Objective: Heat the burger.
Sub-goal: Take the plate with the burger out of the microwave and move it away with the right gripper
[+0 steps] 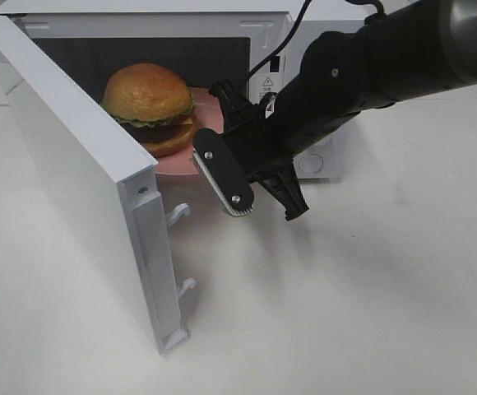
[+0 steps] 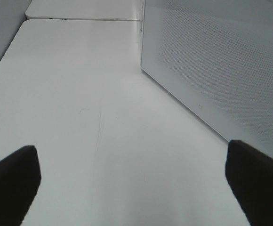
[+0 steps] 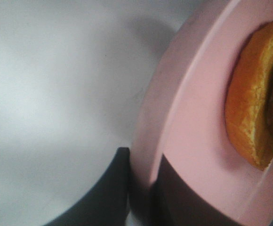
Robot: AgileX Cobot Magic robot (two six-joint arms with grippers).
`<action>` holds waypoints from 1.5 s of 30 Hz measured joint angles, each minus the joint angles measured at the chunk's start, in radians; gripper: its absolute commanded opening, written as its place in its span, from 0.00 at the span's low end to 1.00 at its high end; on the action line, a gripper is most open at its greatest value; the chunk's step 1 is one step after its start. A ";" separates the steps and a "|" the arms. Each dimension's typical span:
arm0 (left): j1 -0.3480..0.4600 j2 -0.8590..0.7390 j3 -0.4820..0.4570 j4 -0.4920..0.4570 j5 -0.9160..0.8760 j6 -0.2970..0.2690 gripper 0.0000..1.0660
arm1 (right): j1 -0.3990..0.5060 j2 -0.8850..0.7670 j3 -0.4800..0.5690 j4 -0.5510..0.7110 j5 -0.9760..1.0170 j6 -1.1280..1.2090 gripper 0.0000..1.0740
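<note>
Burger and pink plate sit in the mouth of the white microwave, whose door stands swung wide toward the left of the high view. That view shows the right arm reaching in from the right, its gripper at the plate's near edge, but the contact itself is hidden behind the arm. The right wrist view supplies it: the dark fingers are clenched on the plate's rim, one on each face, with the burger's lower bun just beyond. Only the left wrist view shows the left gripper: its fingers are spread wide and released, holding nothing, above bare white counter beside the microwave's open door.
</note>
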 measured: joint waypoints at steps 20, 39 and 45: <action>0.000 0.000 0.000 0.000 0.000 0.000 0.94 | -0.001 -0.237 0.294 -0.001 -0.105 0.004 0.00; 0.000 0.000 0.000 0.000 0.000 0.000 0.94 | -0.002 -0.503 0.520 -0.011 -0.096 0.101 0.00; 0.000 0.000 0.000 0.000 0.000 0.000 0.94 | -0.002 -0.596 0.564 -0.034 -0.064 0.145 0.00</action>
